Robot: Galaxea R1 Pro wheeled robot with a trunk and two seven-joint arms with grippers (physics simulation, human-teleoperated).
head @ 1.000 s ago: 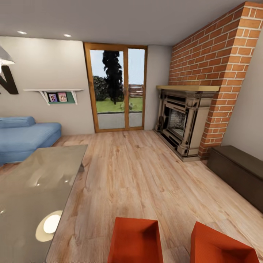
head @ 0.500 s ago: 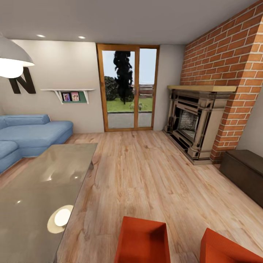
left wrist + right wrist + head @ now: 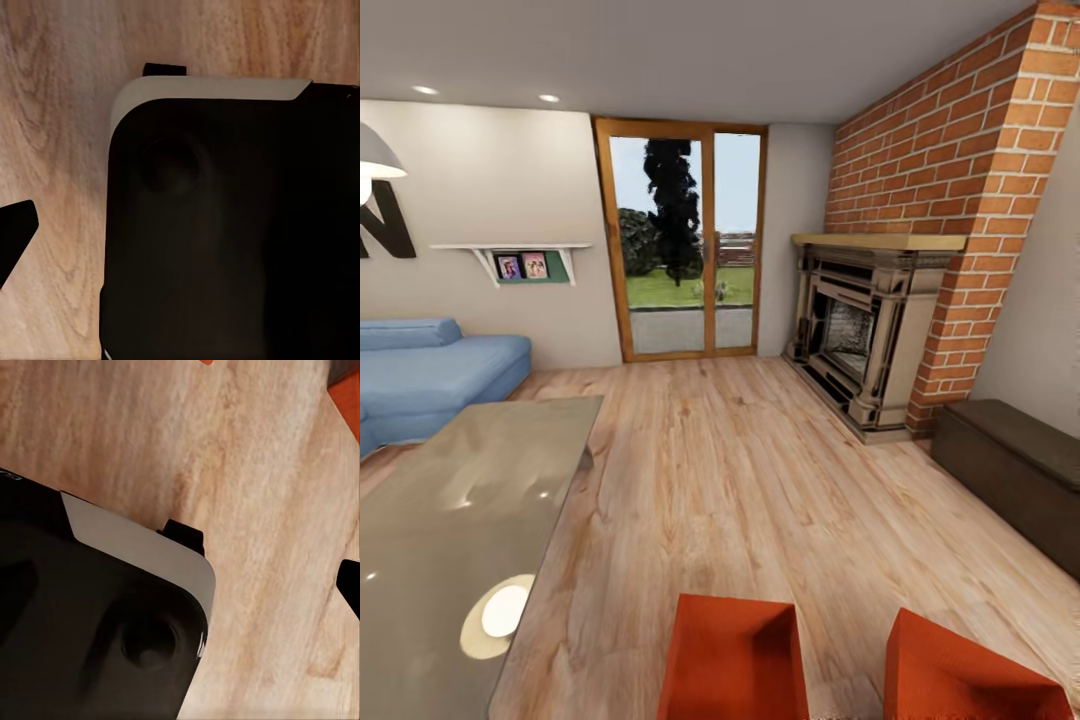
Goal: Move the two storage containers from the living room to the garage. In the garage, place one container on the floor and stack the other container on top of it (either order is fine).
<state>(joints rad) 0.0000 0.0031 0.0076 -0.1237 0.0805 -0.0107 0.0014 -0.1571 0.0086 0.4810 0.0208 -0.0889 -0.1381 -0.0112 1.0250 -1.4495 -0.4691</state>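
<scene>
Two orange bins on wood floor: left bin [image 3: 732, 655] bottom centre, right bin [image 3: 960, 672] bottom right; claw state cannot tell; risk: base bumps glass table [image 3: 450, 530] at left

**A furnished room of brick, glass and wood**

A red-brick chimney [image 3: 960, 170] rises at the right, with an ornate fireplace [image 3: 860, 330] set into its base. Just beside it, a long dark low cabinet [image 3: 1015, 470] runs along the right wall. Wood-framed glass doors [image 3: 685, 240] in the far wall look out on grass and a dark tree. A blue sofa [image 3: 430, 375] stands at the left, under a white wall shelf [image 3: 510, 258] with small framed pictures. A glossy grey counter [image 3: 450, 530] reflects a pendant lamp [image 3: 375, 160].
</scene>
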